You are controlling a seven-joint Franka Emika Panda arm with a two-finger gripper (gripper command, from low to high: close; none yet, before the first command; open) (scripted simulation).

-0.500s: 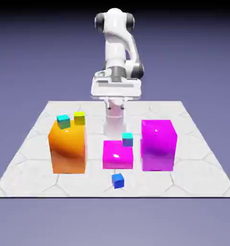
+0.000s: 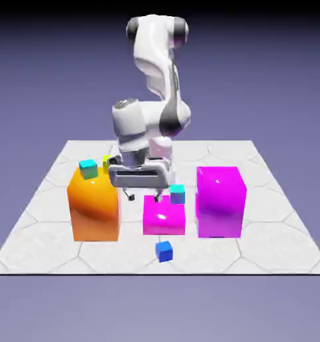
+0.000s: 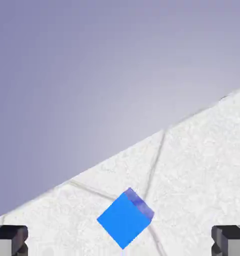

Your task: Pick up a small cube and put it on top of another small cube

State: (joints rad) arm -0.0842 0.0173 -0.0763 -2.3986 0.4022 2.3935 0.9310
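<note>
1. Royal-blue, the small cube [image 2: 164,251] lies alone on the pale tiled surface [image 2: 276,234], near its front edge, just in front of the low magenta block [image 2: 164,218] and not touching it.
2. In the hand view the same blue cube [image 3: 125,218] shows low in the middle, turned like a diamond, between the two grey fingertips [image 3: 9,239] at the bottom corners; they are far apart and nothing is between them, so the pincer is released.
3. In the exterior view the pincer [image 2: 143,196] hangs above the surface, between the orange block [image 2: 93,207] and the low magenta block, with its two fingers pointing down and well above the blue cube.
4. The cyan-topped cube with bluish sides [image 2: 178,194] sits on the back right corner of the low magenta block, just beside the tall magenta block [image 2: 220,202].
5. The tall magenta block stands at the exterior view's right of the low one, very close to it; I cannot tell if they touch.
6. On top of the orange block there is another cyan-topped cube [image 2: 88,168], with greener sides, and behind it a yellow-green cube [image 2: 106,161], mostly hidden by the arm.
7. The white arm [image 2: 157,87] bends down from the far side of the surface, its wrist over the gap beside the orange block.
</note>
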